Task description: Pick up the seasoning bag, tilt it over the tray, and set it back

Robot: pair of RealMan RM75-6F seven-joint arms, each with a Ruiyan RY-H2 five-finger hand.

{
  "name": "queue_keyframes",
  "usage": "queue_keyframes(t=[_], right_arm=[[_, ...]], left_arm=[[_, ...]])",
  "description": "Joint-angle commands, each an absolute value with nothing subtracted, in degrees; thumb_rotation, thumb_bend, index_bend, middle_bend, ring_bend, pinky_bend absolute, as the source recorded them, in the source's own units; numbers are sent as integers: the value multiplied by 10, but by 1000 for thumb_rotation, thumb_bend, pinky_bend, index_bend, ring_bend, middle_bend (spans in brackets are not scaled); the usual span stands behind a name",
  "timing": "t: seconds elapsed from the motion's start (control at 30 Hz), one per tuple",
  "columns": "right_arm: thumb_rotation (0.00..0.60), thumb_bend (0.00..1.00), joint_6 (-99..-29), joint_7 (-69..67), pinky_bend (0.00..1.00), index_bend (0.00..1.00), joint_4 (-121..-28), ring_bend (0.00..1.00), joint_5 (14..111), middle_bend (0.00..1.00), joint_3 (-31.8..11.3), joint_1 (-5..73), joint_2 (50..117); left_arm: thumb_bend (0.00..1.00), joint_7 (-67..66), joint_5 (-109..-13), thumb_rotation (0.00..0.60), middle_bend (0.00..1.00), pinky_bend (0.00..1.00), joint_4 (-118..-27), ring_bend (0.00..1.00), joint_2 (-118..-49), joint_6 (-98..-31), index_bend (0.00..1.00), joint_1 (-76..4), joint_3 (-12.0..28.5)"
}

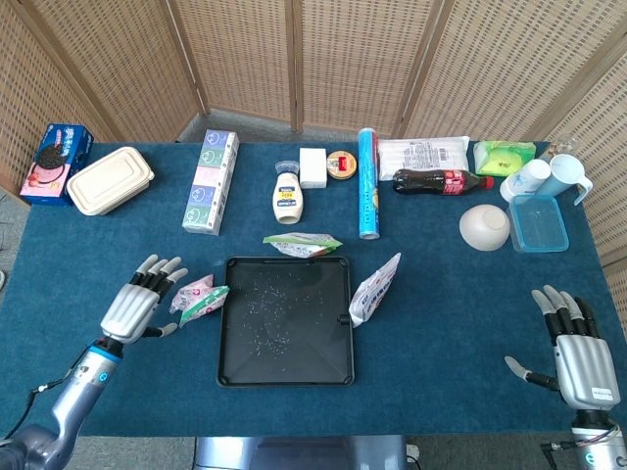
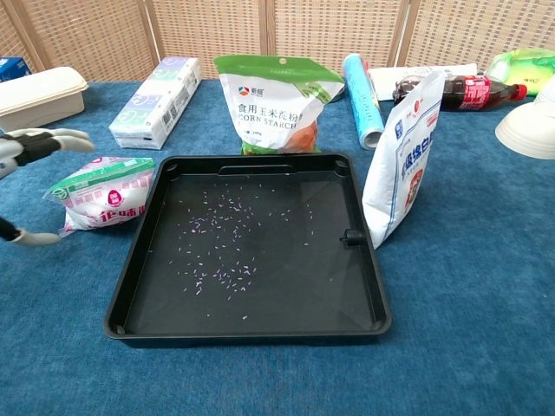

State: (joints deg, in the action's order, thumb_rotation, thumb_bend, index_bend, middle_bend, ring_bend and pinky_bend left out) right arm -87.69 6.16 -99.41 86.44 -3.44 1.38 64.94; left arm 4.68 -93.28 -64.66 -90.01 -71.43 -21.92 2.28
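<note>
One spread, empty left hand (image 1: 137, 306) hovers just left of the seasoning bag (image 1: 199, 299) lying beside the tray (image 1: 285, 375); it should wrap the bag's middle firmly before lifting, while the right hand (image 1: 578, 353) idles, fingers apart, empty.

- In the chest view the left hand (image 2: 26, 152) is cut by the left edge; only some fingertips and the thumb tip show, near the pink and green seasoning bag (image 2: 102, 195).
- The right hand (image 1: 579, 352) does not show in the chest view; in the head view its wrist runs out of the bottom edge.
- The white bowl (image 2: 531, 128) and the green packet (image 2: 524, 66) are cut by the right edge of the chest view.
- The cola bottle (image 2: 468, 90) is partly hidden behind the white and blue bag (image 2: 401, 160).
- The small print on the corn starch bag (image 2: 276, 100) is too small to read.
</note>
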Motion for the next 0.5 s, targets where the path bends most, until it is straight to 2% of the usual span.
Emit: queue_keyframes(t=[0.03, 0.23, 0.5], right_arm=[[465, 0, -876, 61, 17, 0, -994, 41, 864, 1, -34, 14, 649], [463, 0, -874, 60, 17, 0, -994, 41, 863, 1, -34, 15, 649], [464, 0, -872, 54, 17, 0, -994, 42, 860, 1, -36, 15, 646]], left_arm=[[1, 38, -927, 600, 0, 45, -644, 0, -909, -704, 117, -232, 29], [95, 27, -915, 600, 0, 68, -639, 0, -926, -689, 143, -245, 34], [120, 29, -904, 600, 8, 91, -608, 20, -957, -683, 172, -251, 30]])
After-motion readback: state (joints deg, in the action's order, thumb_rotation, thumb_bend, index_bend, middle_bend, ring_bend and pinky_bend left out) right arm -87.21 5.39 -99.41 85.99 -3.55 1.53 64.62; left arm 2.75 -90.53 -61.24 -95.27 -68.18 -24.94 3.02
